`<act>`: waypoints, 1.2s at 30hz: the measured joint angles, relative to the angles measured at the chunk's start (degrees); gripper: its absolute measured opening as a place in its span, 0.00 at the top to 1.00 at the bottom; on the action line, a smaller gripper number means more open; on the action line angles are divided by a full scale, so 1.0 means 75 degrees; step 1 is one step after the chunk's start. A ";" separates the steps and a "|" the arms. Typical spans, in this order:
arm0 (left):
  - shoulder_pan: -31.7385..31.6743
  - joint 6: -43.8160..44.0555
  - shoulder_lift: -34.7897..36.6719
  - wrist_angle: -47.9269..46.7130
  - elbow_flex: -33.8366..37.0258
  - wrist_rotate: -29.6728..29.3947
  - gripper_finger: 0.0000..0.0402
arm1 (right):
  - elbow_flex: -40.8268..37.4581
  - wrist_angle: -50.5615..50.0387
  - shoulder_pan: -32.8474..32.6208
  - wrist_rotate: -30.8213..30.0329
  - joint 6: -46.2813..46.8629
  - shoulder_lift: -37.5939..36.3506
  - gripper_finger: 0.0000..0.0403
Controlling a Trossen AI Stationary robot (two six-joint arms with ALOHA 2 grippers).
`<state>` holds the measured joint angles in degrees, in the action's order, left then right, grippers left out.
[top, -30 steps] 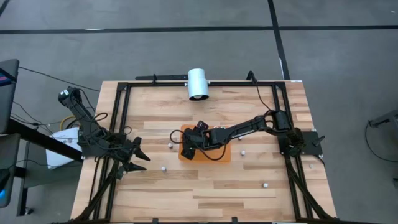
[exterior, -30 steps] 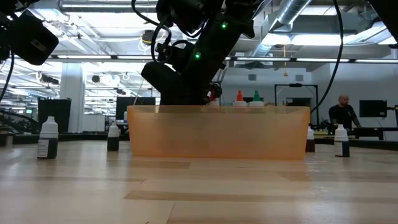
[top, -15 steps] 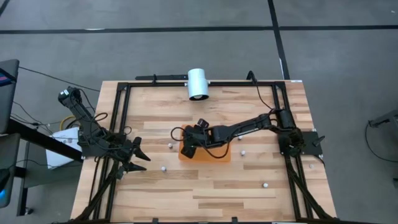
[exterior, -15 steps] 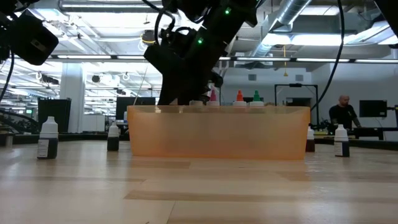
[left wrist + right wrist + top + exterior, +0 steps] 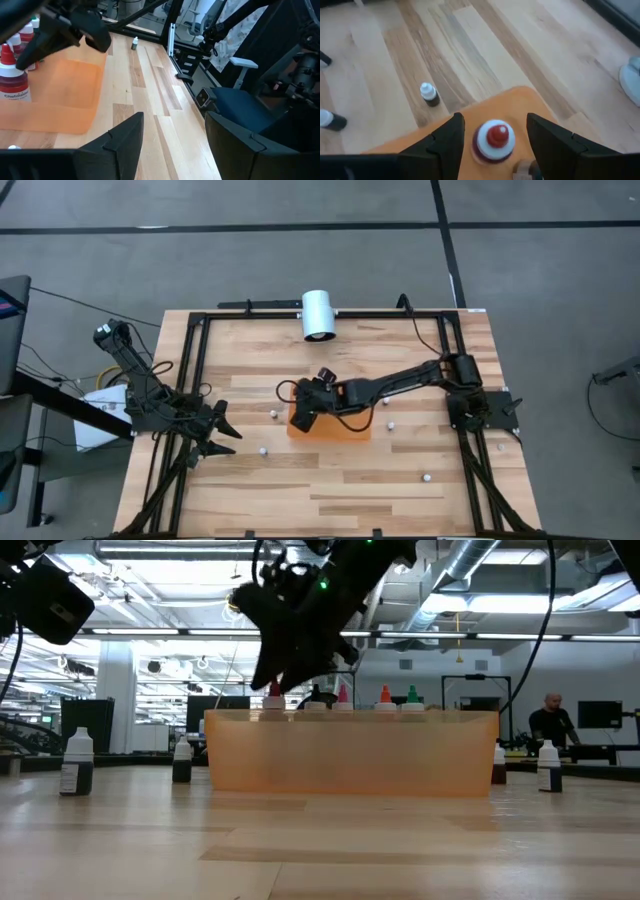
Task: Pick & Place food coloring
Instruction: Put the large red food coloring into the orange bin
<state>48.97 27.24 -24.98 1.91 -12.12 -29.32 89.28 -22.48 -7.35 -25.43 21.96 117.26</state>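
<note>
Right gripper [image 5: 492,145] hanging over the left end of the orange tray [image 5: 352,430], fingers apart, nothing between them, red-capped bottle [image 5: 494,140] standing upright on the tray directly below. Left gripper [image 5: 222,427] parked at the table's left edge, fingers apart, empty. Food coloring split between two places: several bottles upright in the tray, seen in the low view as coloured tips over its translucent wall (red [image 5: 273,689], pink [image 5: 343,693], orange [image 5: 385,694], green [image 5: 412,694]); others loose on the wood, such as one just left of the tray [image 5: 272,414], one nearer the front [image 5: 263,450], one right of the tray [image 5: 390,422], one toward the front right [image 5: 426,476]. Probably very light, so easy to lift but easy to topple with a stray finger. Likely thin squeezable plastic bodies, smooth and a bit slippery; hard clamping could squash one or force liquid from the tip. Best hold probably across the body just under the cap, or on the stiffer cap itself, with a straight descent from above and moderate closing. Narrow base, so gentle release needed when setting down beside neighbours.
</note>
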 joint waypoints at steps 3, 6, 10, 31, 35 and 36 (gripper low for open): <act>0.0000 0.0000 -0.0001 0.0000 0.0000 -0.0001 0.49 | -0.0012 -0.0094 0.0000 0.0005 -0.0047 -0.0169 0.50; 0.0001 0.0000 -0.0001 0.0003 0.0000 -0.0002 0.49 | 0.0007 -0.0022 0.0000 0.0036 -0.0139 -0.0315 0.50; 0.0002 0.0000 -0.0001 0.0003 0.0000 0.0000 0.49 | -0.0004 -0.0146 -0.0015 0.0182 -0.0257 -0.0599 0.50; 0.0000 0.0000 -0.0019 -0.0097 0.0000 -0.0003 0.49 | 0.0040 -0.0460 -0.1016 0.1784 -0.0293 -0.0499 0.64; 0.0003 0.0010 -0.0021 -0.0105 0.0000 -0.0002 0.49 | -0.0028 -0.0361 -0.0902 0.1775 -0.0234 -0.0161 0.67; 0.0000 0.0038 -0.0022 -0.0109 0.0000 -0.0003 0.49 | 0.0016 -0.0196 -0.0850 0.1771 -0.0159 -0.0064 0.68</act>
<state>48.97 27.53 -25.15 1.09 -12.12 -29.34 89.40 -23.95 -13.73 -12.15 20.77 116.78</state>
